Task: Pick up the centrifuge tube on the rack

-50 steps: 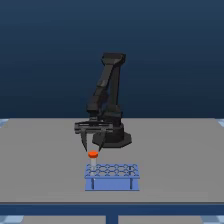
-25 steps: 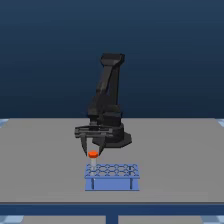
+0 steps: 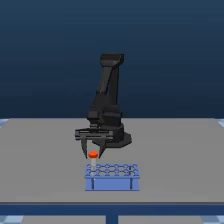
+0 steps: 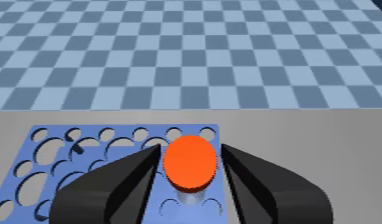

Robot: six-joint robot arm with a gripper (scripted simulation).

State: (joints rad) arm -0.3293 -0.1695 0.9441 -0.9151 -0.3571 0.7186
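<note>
As far as we can judge, the task is abt halfway: our hand (image 3: pixel 93 150) is positioned over the centrifuge tube (image 3: pixel 93 156), but the lift isn't done, since the tube sits in the rack (image 3: pixel 112 183) w/ only its upper part and orange cap showing above the holes. The tube stands upright at the rack's far corner on the exterior view's left, and the rack rests on the grey bench (image 3: pixel 45 165). In the wrist view the cap (image 4: pixel 188 162) sits right btwn the two dark fingers (image 4: pixel 116 185), one each side, close to it. We can't tell whether they press on it yet or leave a thin gap. What's left: confirm grip, then raise the tube clear of the rack.
</note>
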